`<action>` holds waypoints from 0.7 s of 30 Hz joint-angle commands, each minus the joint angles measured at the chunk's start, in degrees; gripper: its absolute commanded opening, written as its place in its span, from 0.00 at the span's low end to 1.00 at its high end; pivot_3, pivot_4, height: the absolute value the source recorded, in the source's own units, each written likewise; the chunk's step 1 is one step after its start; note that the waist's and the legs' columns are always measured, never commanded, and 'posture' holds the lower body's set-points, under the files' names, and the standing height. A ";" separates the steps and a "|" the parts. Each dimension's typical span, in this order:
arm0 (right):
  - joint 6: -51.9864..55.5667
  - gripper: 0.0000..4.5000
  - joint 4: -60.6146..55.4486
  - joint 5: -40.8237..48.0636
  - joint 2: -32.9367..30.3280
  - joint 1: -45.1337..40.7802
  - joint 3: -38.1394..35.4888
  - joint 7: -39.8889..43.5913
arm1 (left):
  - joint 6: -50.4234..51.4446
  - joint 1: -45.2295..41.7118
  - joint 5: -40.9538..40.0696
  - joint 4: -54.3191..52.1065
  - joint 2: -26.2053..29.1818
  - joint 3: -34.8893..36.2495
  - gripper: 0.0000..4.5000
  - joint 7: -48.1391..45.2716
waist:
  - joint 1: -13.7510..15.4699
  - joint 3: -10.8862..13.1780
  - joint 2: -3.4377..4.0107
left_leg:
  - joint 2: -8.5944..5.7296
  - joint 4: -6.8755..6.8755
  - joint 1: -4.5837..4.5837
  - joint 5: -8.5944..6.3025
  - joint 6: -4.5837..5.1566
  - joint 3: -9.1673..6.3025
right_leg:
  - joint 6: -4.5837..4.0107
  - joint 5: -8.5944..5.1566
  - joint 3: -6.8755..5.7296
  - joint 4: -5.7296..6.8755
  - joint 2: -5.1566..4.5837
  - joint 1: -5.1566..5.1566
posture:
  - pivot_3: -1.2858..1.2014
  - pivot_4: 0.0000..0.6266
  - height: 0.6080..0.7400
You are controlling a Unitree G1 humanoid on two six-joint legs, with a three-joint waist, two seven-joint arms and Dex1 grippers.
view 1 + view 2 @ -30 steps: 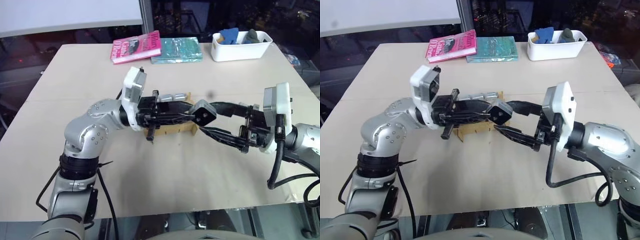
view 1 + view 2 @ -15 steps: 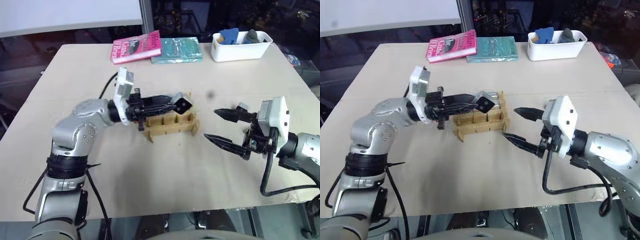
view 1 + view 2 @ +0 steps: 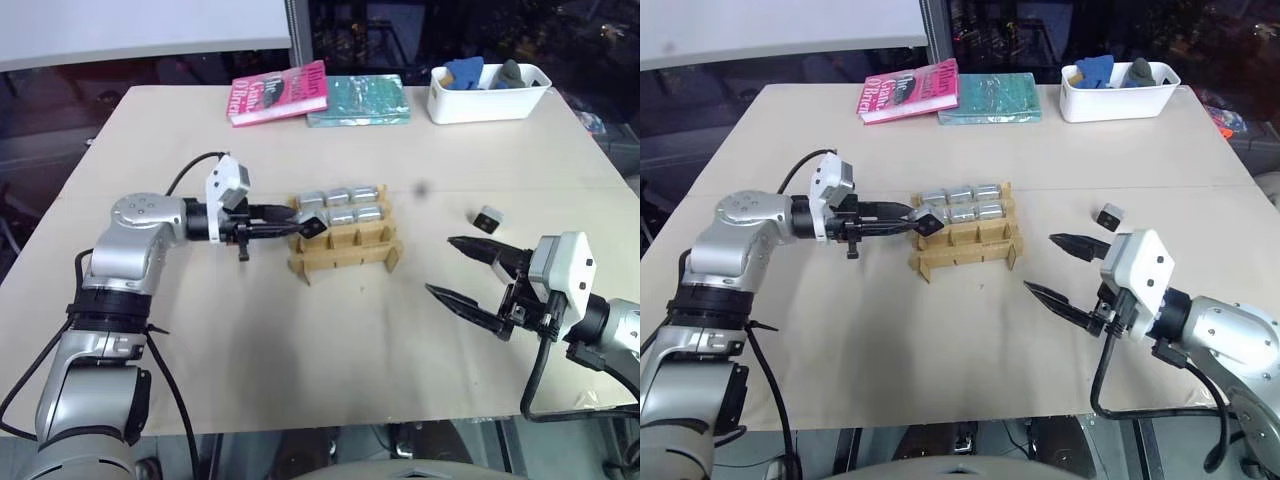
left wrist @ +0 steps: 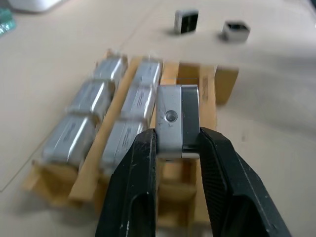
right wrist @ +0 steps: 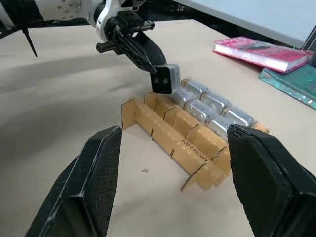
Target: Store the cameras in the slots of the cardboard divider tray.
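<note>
The cardboard divider tray (image 3: pixel 352 258) lies mid-table, and several silver-grey cameras (image 3: pixel 342 205) fill its two far rows. The near row's slots (image 5: pixel 163 116) stand bare. My left gripper (image 3: pixel 310 226) hovers level over the tray's left end, shut on a camera (image 4: pixel 177 120) pinched between its black fingers (image 4: pixel 139 163). That held camera (image 5: pixel 165 79) hangs just above the tray's corner. Two loose cameras lie on the table to the right of the tray. My right gripper (image 3: pixel 442 266) is open, right of the tray and nearer than the farther loose camera, its fingers wide apart with nothing in them.
At the far right a white plastic bin (image 3: pixel 487 100) holds blue and grey items. A pink book (image 3: pixel 277 93) and a teal book (image 3: pixel 357 100) lie at the table's far edge. A seam crosses the table behind the tray.
My left gripper drew back to the left and down with the camera, from over the tray's middle to its left end. My right gripper pulled away right and lower, uncovering one loose camera.
</note>
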 commanded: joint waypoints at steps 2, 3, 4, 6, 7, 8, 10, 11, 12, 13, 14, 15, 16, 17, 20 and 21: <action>-2.22 0.75 -2.31 -0.86 0.19 1.01 -1.60 0.33 | -4.09 -2.02 2.77 1.60 0.43 -1.12 0.19 -3.21 | 0.00 0.00 -0.01 | 0.00 0.01 0.00 0.00 0.00 0.00 | 0.00 0.00 -0.01 0.00 0.00 0.00 | 0.52 0.24 1.00; -2.38 0.75 -2.35 -0.95 0.22 1.34 -1.84 0.31 | -5.06 -2.19 3.56 1.82 0.21 -1.62 0.19 -3.56 | 0.01 -0.01 -0.03 | 0.00 0.02 -0.01 0.00 0.00 -0.01 | 0.00 0.00 0.00 0.00 0.00 0.00 | 0.52 0.24 1.00; -2.47 0.75 -2.40 -1.00 0.23 1.51 -1.95 0.24 | -5.81 -2.35 4.05 2.08 0.07 -1.93 0.19 -3.82 | 0.02 -0.02 -0.03 | 0.00 0.02 -0.01 0.00 0.00 -0.01 | 0.00 0.00 0.00 0.01 0.00 0.00 | 0.52 0.24 1.00; -2.77 0.75 -2.44 -1.05 0.22 1.95 -2.09 0.20 | -5.89 -2.73 4.31 2.23 -0.34 -2.28 0.19 -4.00 | -0.02 -0.02 -0.03 | 0.00 0.02 0.00 0.00 0.00 -0.01 | 0.00 0.00 0.00 0.01 0.00 0.00 | 0.52 0.24 1.00; -2.89 0.75 -2.45 -1.09 0.22 2.10 -2.05 0.17 | -5.99 -2.90 4.50 2.29 -0.55 -2.41 0.19 -4.16 | -0.04 -0.01 -0.03 | 0.00 0.02 0.00 0.00 0.00 -0.01 | 0.00 0.00 0.01 0.01 0.00 0.00 | 0.52 0.24 1.00; -3.07 0.75 -2.43 -1.21 0.24 2.37 -2.03 0.23 | -6.54 -3.28 5.27 2.46 -0.91 -2.85 0.19 -3.84 | -0.06 -0.01 -0.03 | 0.01 0.02 0.00 0.00 0.00 -0.01 | 0.00 0.00 0.01 0.01 0.00 0.00 | 0.52 0.24 1.00; -3.29 0.75 -2.43 -1.39 0.28 2.70 -1.97 0.26 | -7.11 -3.82 6.32 2.66 -1.39 -3.47 0.19 -3.42 | -0.01 -0.01 -0.03 | 0.01 0.02 -0.01 0.00 0.00 -0.01 | 0.00 0.00 0.01 0.02 0.01 0.00 | 0.52 0.24 1.00; -3.41 0.75 -2.45 -1.42 0.28 2.91 -2.04 0.32 | -7.03 -4.11 6.84 2.59 -1.55 -3.80 0.19 -3.26 | 0.00 -0.01 -0.04 | 0.00 0.02 -0.01 0.00 0.00 -0.01 | 0.00 0.00 0.00 0.02 0.01 0.00 | 0.52 0.24 1.00; -3.49 0.75 -2.50 -1.42 0.27 3.16 -2.21 0.32 | -6.50 -4.47 7.44 2.54 -1.63 -4.12 0.19 -2.92 | 0.00 -0.01 -0.05 | 0.00 0.03 -0.01 0.00 0.00 -0.01 | 0.00 0.00 0.01 0.02 0.01 0.00 | 0.52 0.24 1.00; -3.59 0.75 -2.50 -1.40 0.25 3.45 -2.43 0.38 | -6.16 -4.80 7.95 2.56 -1.69 -4.41 0.19 -2.73 | 0.00 0.00 -0.05 | 0.00 0.04 -0.02 0.00 0.00 -0.02 | 0.00 0.00 0.00 0.02 0.01 0.00 | 0.52 0.24 1.00; -3.73 0.75 -2.47 -1.49 0.21 3.77 -2.63 0.43 | -5.56 -5.10 8.36 2.61 -1.71 -4.62 0.19 -2.71 | 0.00 0.00 -0.06 | 0.00 0.04 -0.02 0.00 0.00 -0.02 | 0.00 0.00 0.00 0.02 0.01 0.00 | 0.52 0.24 1.00; -3.86 0.75 -2.43 -1.55 0.18 4.00 -2.76 0.43 | -5.00 -5.35 8.60 2.69 -1.72 -4.74 0.19 -2.80 | 0.00 0.00 -0.06 | 0.00 0.04 -0.02 0.00 0.00 -0.02 | 0.00 0.00 0.00 0.02 0.01 0.00 | 0.52 0.24 1.00; -4.00 0.76 -2.39 -1.62 0.15 4.17 -2.83 0.39 | -5.45 -5.56 9.26 2.85 -1.65 -4.91 0.28 -2.69 | 0.01 0.00 -0.06 | 0.00 0.04 -0.02 0.00 0.00 -0.02 | 0.00 0.00 0.00 0.02 0.01 0.00 | 0.52 0.24 1.00; -4.11 0.76 -2.37 -1.67 0.14 4.28 -2.86 0.32 | -5.73 -5.70 9.70 2.91 -1.62 -4.99 0.39 -2.61 | 0.01 0.00 -0.06 | 0.00 0.04 -0.02 0.00 0.00 -0.02 | 0.00 0.00 0.00 0.02 0.01 0.00 | 0.52 0.24 1.00; -4.06 0.76 -2.36 -1.63 0.26 5.06 -3.49 -0.02 | -5.87 -5.63 9.06 1.53 -2.39 -3.61 0.70 -1.01 | 0.00 0.00 -0.06 | 0.00 0.05 -0.02 0.00 0.01 -0.02 | 0.00 0.00 0.00 0.04 0.01 0.00 | 0.52 0.24 1.00; -3.92 0.76 -2.28 -1.72 0.32 5.43 -3.77 -0.20 | -5.63 -5.33 8.49 0.57 -2.42 -3.11 0.76 -0.81 | 0.01 0.00 -0.06 | 0.00 0.05 -0.02 0.00 0.01 -0.02 | 0.00 0.00 0.00 0.04 0.00 0.00 | 0.52 0.24 1.00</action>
